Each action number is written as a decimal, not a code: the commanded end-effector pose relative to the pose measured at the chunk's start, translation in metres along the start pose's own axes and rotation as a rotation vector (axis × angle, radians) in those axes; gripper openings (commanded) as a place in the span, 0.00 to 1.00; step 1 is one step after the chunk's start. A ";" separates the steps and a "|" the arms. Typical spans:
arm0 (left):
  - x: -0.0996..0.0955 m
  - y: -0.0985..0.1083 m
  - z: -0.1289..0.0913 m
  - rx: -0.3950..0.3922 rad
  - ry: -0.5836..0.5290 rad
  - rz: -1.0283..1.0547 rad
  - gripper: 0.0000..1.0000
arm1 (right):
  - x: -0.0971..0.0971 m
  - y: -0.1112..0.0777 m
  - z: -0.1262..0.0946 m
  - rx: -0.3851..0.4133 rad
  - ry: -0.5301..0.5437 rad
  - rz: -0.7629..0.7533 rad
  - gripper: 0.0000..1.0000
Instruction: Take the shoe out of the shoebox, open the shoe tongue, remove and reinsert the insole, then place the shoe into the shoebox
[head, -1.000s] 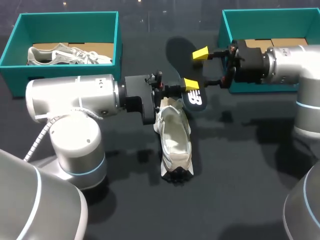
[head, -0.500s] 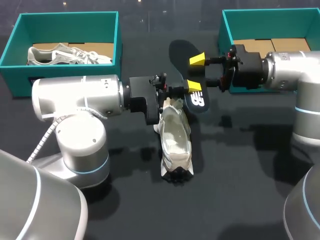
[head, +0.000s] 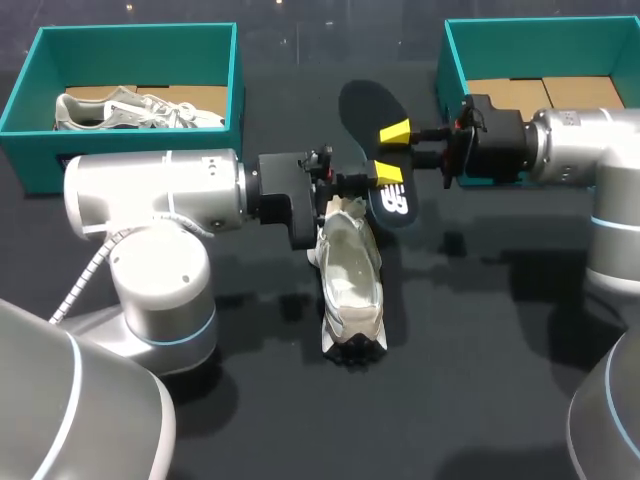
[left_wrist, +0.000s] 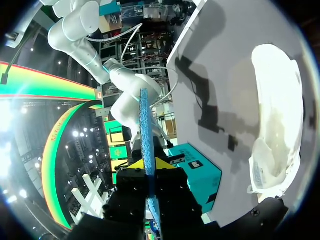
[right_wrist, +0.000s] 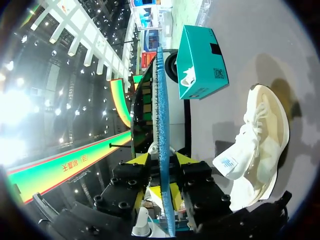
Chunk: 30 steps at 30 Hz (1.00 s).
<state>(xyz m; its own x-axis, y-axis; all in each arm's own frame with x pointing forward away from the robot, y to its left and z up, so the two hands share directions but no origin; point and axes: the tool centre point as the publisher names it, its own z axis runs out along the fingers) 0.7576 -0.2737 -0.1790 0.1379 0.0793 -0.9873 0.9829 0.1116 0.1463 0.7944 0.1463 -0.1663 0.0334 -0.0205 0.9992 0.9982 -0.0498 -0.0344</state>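
The cream shoe (head: 350, 275) stands on its sole on the dark table (head: 480, 350), opening upward, one end toward the robot. Just past its far end, the left gripper (left_wrist: 148, 164) is clamped on the dark insole (head: 365, 105), which is held off the table roughly flat, its near end above the shoe's far end. The right gripper (head: 391, 152) straddles the insole from the other side, fingers spread with a small gap to each face, grasping nothing. Farther back, the left box (head: 135, 32) holds a second shoe (head: 130, 110). The right box (head: 540, 28) sits partly behind the right arm.
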 end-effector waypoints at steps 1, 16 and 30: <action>0.001 -0.001 -0.001 0.003 0.001 0.003 0.00 | -0.002 0.002 0.001 0.005 0.001 0.001 0.11; -0.006 -0.007 -0.010 0.009 0.001 -0.009 1.00 | -0.001 0.002 0.002 0.008 0.003 0.002 0.00; -0.023 0.016 -0.064 -0.001 0.020 -0.035 1.00 | -0.013 -0.002 -0.005 0.004 0.022 0.019 0.00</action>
<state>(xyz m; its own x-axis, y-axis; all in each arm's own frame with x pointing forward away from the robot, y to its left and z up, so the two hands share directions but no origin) 0.7617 -0.2343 -0.1558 0.1053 0.0764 -0.9915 0.9837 0.1379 0.1151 0.7934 0.1429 -0.1766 0.0512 -0.0421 0.9978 0.9976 -0.0445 -0.0531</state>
